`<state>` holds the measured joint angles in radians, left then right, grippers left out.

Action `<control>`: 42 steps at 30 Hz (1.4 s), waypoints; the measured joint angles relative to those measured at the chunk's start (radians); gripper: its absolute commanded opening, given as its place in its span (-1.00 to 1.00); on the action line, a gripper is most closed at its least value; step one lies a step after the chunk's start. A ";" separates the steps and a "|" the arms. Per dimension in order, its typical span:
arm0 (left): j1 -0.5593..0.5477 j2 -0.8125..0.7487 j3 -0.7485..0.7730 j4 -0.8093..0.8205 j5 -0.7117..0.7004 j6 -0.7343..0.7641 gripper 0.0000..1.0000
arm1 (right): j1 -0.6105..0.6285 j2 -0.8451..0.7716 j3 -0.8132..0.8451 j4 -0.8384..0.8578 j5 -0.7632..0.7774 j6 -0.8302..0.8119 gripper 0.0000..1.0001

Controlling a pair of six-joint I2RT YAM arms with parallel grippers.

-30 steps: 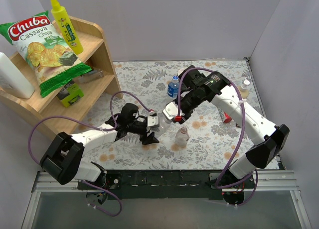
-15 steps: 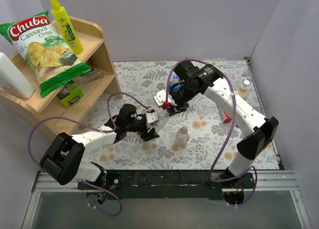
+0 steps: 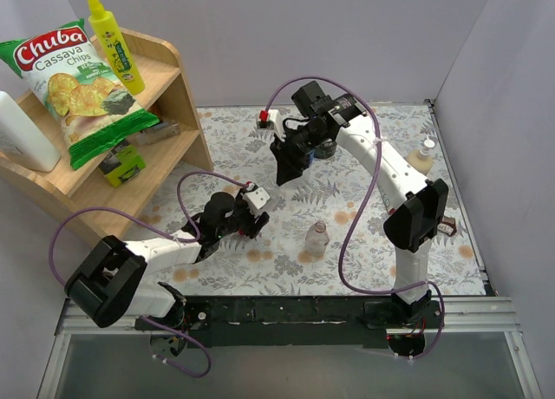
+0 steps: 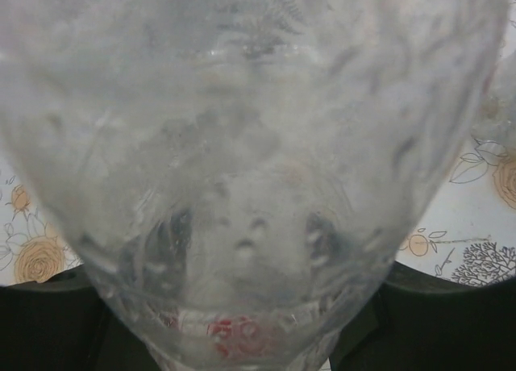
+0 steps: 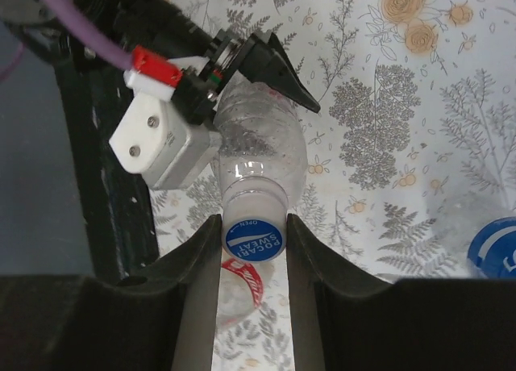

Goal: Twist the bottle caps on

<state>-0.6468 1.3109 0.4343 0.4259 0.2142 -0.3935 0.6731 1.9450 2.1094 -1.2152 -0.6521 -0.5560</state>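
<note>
- An upright bottle [image 3: 316,237] of clear plastic stands on the flowered tabletop [image 3: 364,243], near the middle, apart from both grippers.
- Left of it and a little farther, the left gripper [image 3: 249,215] is closed on the body of a clear bottle [image 5: 258,153]. This bottle lies tilted, with its neck pointing away from the gripper. In the left wrist view it fills almost the whole picture between the dark fingers.
- A blue cap [image 5: 255,237] with white letters sits on the neck of this clear bottle.
- The right gripper [image 5: 253,224] reaches in from the far side and is closed on the blue cap, one finger touching each side of it.
- Just under the blue cap there is a red curved piece [image 5: 244,279] with white letters; I cannot tell what it is.
- A blue label [image 5: 493,243] shows at the right edge of the right wrist view, around a blurred clear shape.
- A small bottle [image 3: 425,153] stands at the far right of the tabletop.
- At the far left is a wooden shelf [image 3: 178,95] with a chips bag [image 3: 74,82] and a yellow bottle [image 3: 113,39].
</note>
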 measured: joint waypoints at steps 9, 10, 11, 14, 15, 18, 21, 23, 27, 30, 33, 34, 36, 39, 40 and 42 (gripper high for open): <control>-0.013 -0.023 0.006 -0.024 -0.080 -0.026 -1.00 | -0.039 0.051 0.028 0.032 -0.036 0.194 0.80; -0.011 -0.034 0.008 -0.031 -0.065 -0.023 -1.00 | -0.043 0.052 0.036 0.030 -0.047 0.185 0.80; -0.008 -0.044 0.013 -0.046 -0.044 -0.019 -1.00 | -0.053 0.050 0.042 0.029 -0.060 0.179 0.81; -0.001 -0.055 0.024 -0.104 0.013 0.005 -1.00 | -0.110 0.018 0.040 0.036 -0.101 0.146 0.82; 0.002 -0.055 0.026 -0.130 0.036 0.014 -1.00 | -0.132 -0.001 0.035 0.038 -0.113 0.129 0.82; 0.013 -0.051 0.042 -0.228 0.125 0.057 -1.00 | -0.185 -0.064 0.031 0.020 -0.143 0.009 0.83; 0.031 -0.029 0.095 -0.345 0.247 0.125 -1.00 | -0.180 -0.169 -0.034 -0.007 -0.168 -0.195 0.72; 0.037 -0.011 0.141 -0.422 0.328 0.175 -1.00 | -0.139 -0.262 -0.133 -0.025 -0.164 -0.346 0.58; 0.043 0.011 0.203 -0.525 0.442 0.245 -1.00 | -0.016 -0.411 -0.327 -0.048 -0.118 -0.618 0.39; 0.043 0.014 0.219 -0.572 0.498 0.280 -1.00 | 0.020 -0.448 -0.400 -0.048 -0.082 -0.734 0.33; 0.043 0.016 0.225 -0.603 0.531 0.304 -1.00 | 0.027 -0.452 -0.433 -0.030 -0.049 -0.806 0.29; 0.043 0.017 0.227 -0.610 0.538 0.311 -1.00 | 0.030 -0.452 -0.439 -0.023 -0.041 -0.819 0.28; 0.043 0.018 0.235 -0.627 0.554 0.329 -1.00 | 0.035 -0.452 -0.450 -0.006 -0.023 -0.852 0.26; 0.043 0.021 0.245 -0.639 0.569 0.348 -1.00 | 0.047 -0.452 -0.464 0.011 -0.010 -0.886 0.22; 0.043 0.022 0.248 -0.641 0.573 0.352 -1.00 | 0.050 -0.452 -0.467 0.013 -0.008 -0.894 0.22; 0.043 0.023 0.252 -0.644 0.579 0.359 -1.00 | 0.056 -0.452 -0.473 0.014 -0.003 -0.914 0.14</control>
<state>-0.6041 1.3342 0.6865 -0.2184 0.7937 -0.0345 0.7292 1.4929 1.6363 -1.2015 -0.6556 -1.4700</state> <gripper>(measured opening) 0.566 0.612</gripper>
